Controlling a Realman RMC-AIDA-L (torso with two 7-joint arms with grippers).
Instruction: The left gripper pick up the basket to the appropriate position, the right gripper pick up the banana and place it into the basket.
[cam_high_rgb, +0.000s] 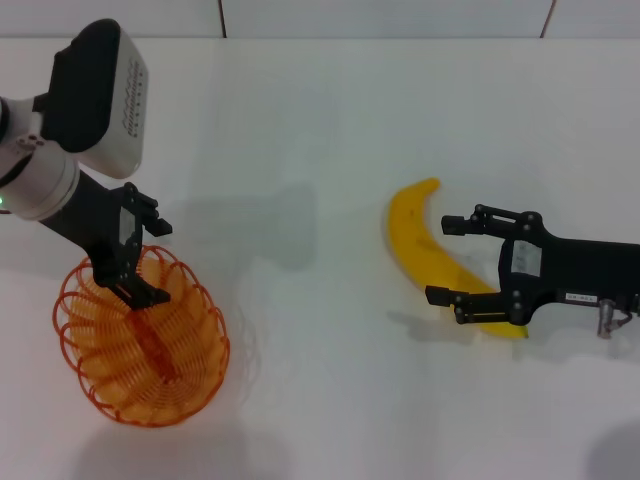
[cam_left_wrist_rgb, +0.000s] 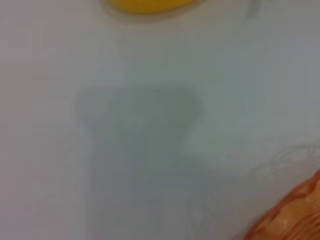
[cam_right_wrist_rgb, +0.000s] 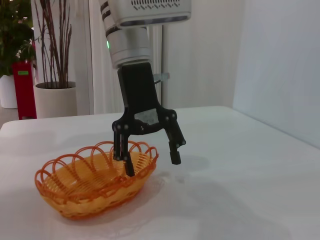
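Note:
The orange wire basket (cam_high_rgb: 200, 385) rests on the white table at the front left. My left gripper (cam_high_rgb: 150, 262) is open and straddles the basket's rim on its far side, one finger inside and one outside. The right wrist view shows this too, with the left gripper (cam_right_wrist_rgb: 152, 161) over the basket (cam_right_wrist_rgb: 85, 197). The yellow banana (cam_high_rgb: 412, 235) lies on the table at the right. My right gripper (cam_high_rgb: 443, 260) is open, above the table, with one finger over the banana and the other beside it. The left wrist view shows a strip of banana (cam_left_wrist_rgb: 147, 5) and a corner of the basket (cam_left_wrist_rgb: 295, 215).
The white table (cam_high_rgb: 330, 120) stretches between the basket and the banana. Its far edge runs along the top of the head view. In the right wrist view a potted plant (cam_right_wrist_rgb: 52, 97) and a red object (cam_right_wrist_rgb: 25, 87) stand beyond the table.

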